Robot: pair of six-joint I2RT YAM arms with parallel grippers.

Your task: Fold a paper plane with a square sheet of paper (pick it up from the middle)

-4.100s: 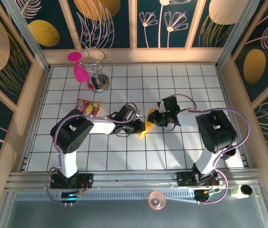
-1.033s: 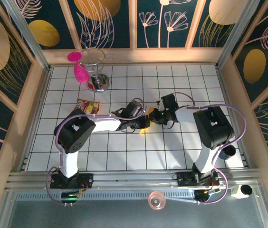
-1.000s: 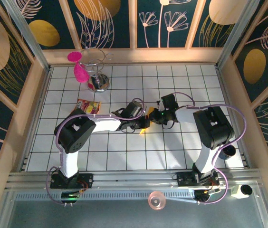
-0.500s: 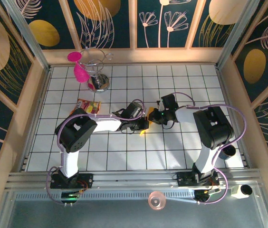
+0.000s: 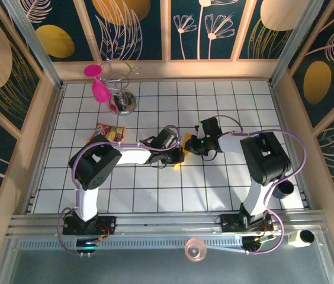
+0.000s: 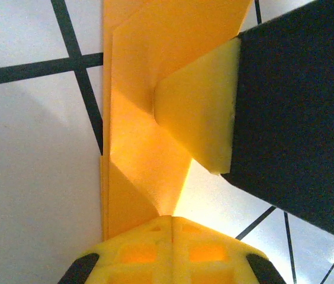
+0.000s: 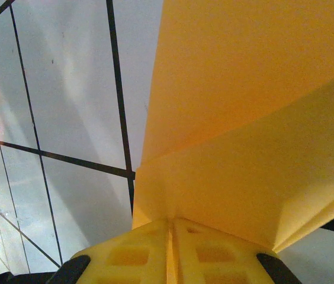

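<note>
At the near edge, beyond the rail with its pink ring [image 5: 195, 249], the two arm bases stand well apart. A dark cup [image 5: 284, 189] sits just beside the right one. Both arms reach inward and meet wrist to wrist at the middle of the tiled worktop [image 5: 226, 183].

The paper [image 6: 137, 148] is between them, partly folded into layers with a crease. The left fingers [image 6: 134, 253] are pressed together on one edge of it, and from that wrist the folds run straight away from them. The right fingers [image 7: 134, 255] are likewise pinched onto the paper, coming in from the opposite side. In the left wrist view, one of their yellow tips meets a raised flap from the right.

From above, the paper's long axis runs roughly near to far with a slight lean to the right, and a small tip pokes out on the near side of the left fingers. Neither arm is nearer, since both have it in hand. The next crease probably depends on one letting go while the other pins the paper down. Pulling apart together could tear it.

Bare tiles lie open on every side. Further off to the left, a snack packet [image 5: 110, 131] lies near the left arm's elbow, well apart from the paper. A wire stand [image 5: 121, 97] and a pink thing [image 5: 99, 89] stand in the far left corner.
</note>
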